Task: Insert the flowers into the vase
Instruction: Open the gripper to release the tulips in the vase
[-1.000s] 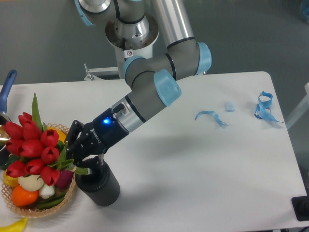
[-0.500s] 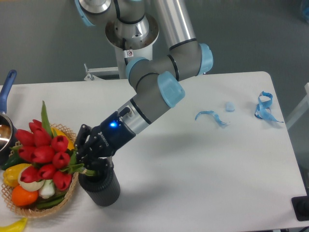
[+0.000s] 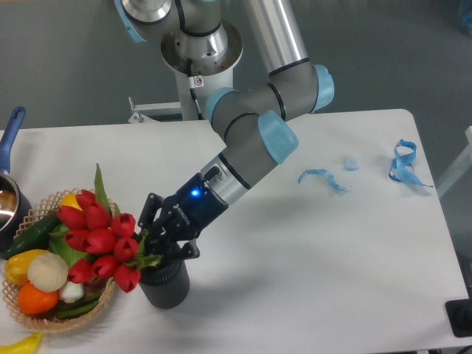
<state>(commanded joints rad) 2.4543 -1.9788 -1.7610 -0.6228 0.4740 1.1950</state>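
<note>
Claw [image 3: 164,237] clamped on the stems of the flowers [image 3: 103,240], right above the mouth of the vase [image 3: 166,282]. Blooms leaning out left and tilted, over the edge of the wicker basket [image 3: 37,318] — grip high on the stems, likely so the ends can feed straight down. Stem tips hidden behind the claw; can't tell if already inside the mouth. Vase upright on the white surface [image 3: 310,251], just beside the basket. Needs uprighting before release.

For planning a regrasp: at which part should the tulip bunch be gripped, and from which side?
Grip the flowers at the bundled green stems just below the heads, coming from the right, as the gripper does now. The heads lean left over the basket, leaving the stems exposed above the vase.
</note>
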